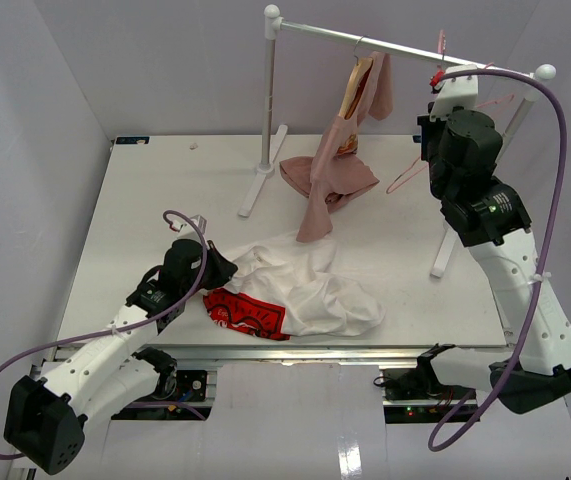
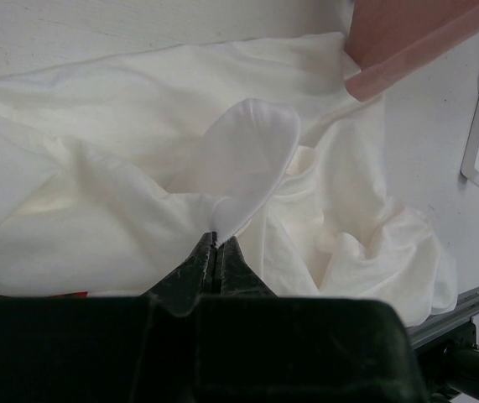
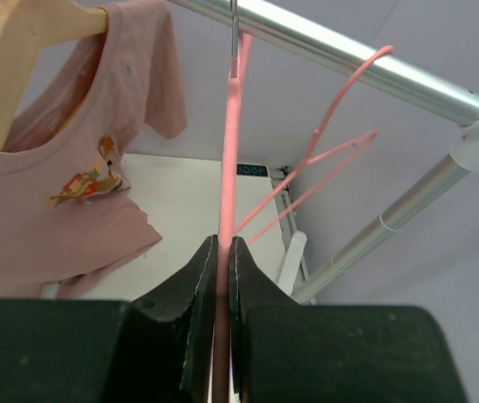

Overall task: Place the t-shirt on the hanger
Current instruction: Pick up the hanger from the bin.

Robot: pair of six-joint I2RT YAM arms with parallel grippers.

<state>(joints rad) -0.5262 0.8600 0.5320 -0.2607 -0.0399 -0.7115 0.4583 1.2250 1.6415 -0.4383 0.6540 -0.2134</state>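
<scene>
The white t-shirt [image 1: 310, 290] lies crumpled on the table near the front edge, its red graphic [image 1: 250, 315] at the front left. My left gripper [image 1: 220, 268] is at its left edge. In the left wrist view the gripper [image 2: 217, 239] is shut on a raised fold of the t-shirt [image 2: 122, 126]. My right gripper [image 1: 428, 125] is up at the right end of the rail. In the right wrist view it [image 3: 224, 243] is shut on the thin pink hanger [image 3: 231, 151], whose hook reaches the rail. The hanger's lower part is hidden in the top view [image 1: 405, 180].
A clothes rack's rail [image 1: 365, 38] spans the back, with posts and feet [image 1: 263, 185] on the table. A dusty-pink garment [image 1: 340, 170] hangs from a wooden hanger [image 3: 21, 59] and drapes onto the table. A second pink hanger [image 3: 331, 159] hangs on the rail [image 3: 348, 59].
</scene>
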